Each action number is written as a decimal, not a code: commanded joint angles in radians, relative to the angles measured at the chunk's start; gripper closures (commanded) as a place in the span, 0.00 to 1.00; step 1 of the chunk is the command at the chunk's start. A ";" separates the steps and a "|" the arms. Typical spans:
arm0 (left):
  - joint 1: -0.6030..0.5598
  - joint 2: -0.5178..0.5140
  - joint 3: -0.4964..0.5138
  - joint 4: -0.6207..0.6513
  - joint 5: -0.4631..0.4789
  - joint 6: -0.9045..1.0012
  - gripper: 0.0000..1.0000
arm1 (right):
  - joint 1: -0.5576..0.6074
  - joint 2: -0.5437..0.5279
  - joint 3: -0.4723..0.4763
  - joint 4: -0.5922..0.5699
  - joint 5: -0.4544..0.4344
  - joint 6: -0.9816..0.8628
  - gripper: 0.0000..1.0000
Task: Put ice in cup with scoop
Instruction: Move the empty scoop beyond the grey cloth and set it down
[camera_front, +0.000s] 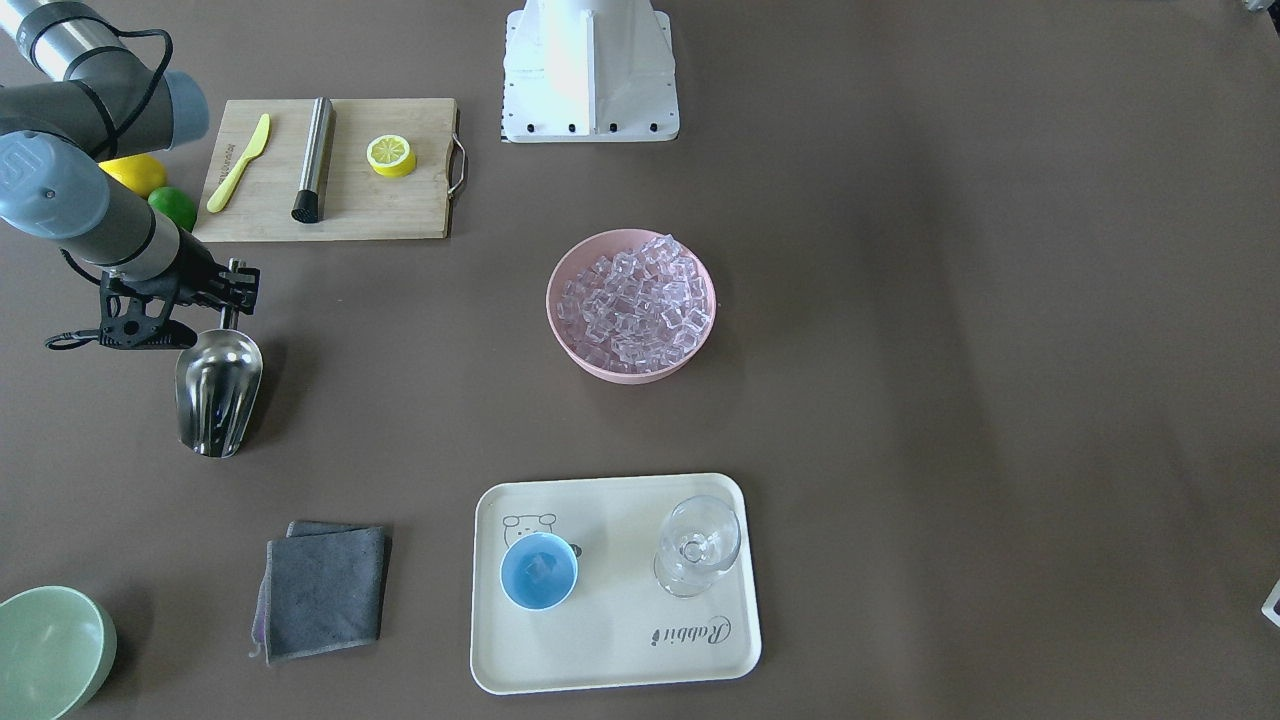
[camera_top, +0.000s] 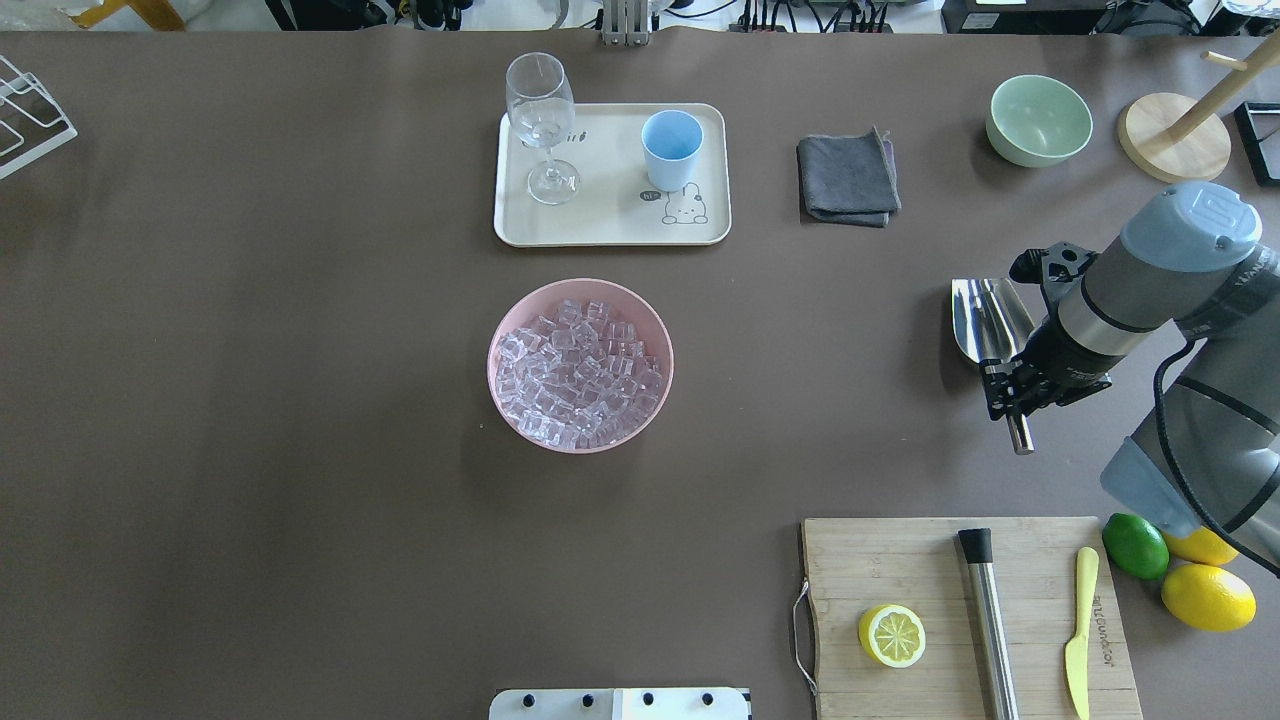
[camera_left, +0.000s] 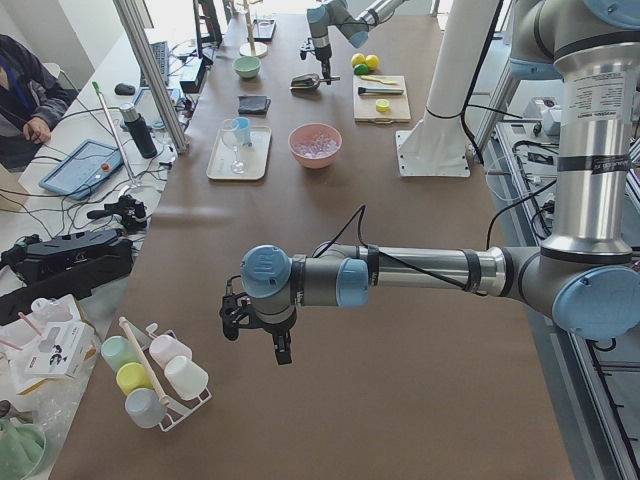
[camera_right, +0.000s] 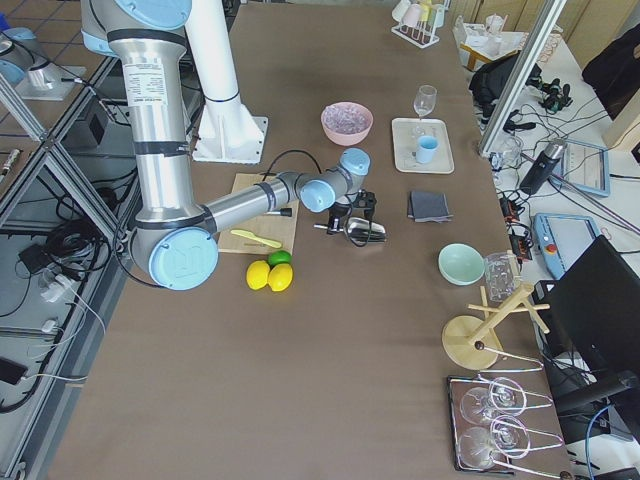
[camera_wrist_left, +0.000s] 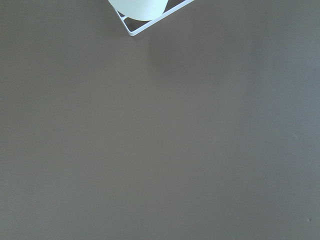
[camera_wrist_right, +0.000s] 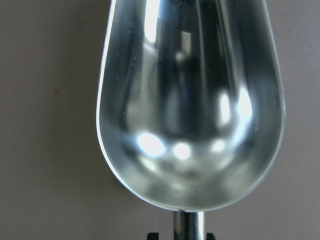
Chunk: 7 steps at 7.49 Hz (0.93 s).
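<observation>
The steel scoop (camera_front: 218, 390) is at the table's right side, trough toward the tray side; it also shows in the overhead view (camera_top: 985, 315) and fills the right wrist view (camera_wrist_right: 190, 100), empty. My right gripper (camera_top: 1010, 385) is opening around its tubular handle. The ice (camera_front: 635, 305) fills a pink bowl (camera_front: 625, 373) at the table's middle. The light blue cup (camera_front: 538, 570) stands on a cream tray (camera_front: 620, 640). My left gripper (camera_left: 255, 325) shows only in the exterior left view, far from these, so I cannot tell its state.
A stemmed glass (camera_front: 697, 545) shares the tray. A grey cloth (camera_front: 325, 590) and a green bowl (camera_front: 45, 650) lie near the scoop. A cutting board (camera_front: 330, 190) carries a steel cylinder (camera_front: 314, 158), a lemon half and a yellow knife. A cup rack (camera_left: 155, 385) stands near my left gripper.
</observation>
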 joint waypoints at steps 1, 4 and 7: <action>0.000 0.006 -0.002 0.000 0.001 0.005 0.02 | 0.001 0.003 0.014 0.020 0.004 -0.005 0.00; 0.000 0.008 -0.002 0.000 0.001 0.005 0.02 | 0.082 -0.020 0.102 0.012 -0.026 -0.010 0.00; 0.000 0.008 -0.004 0.002 0.001 0.005 0.02 | 0.321 -0.043 0.098 -0.113 -0.019 -0.387 0.00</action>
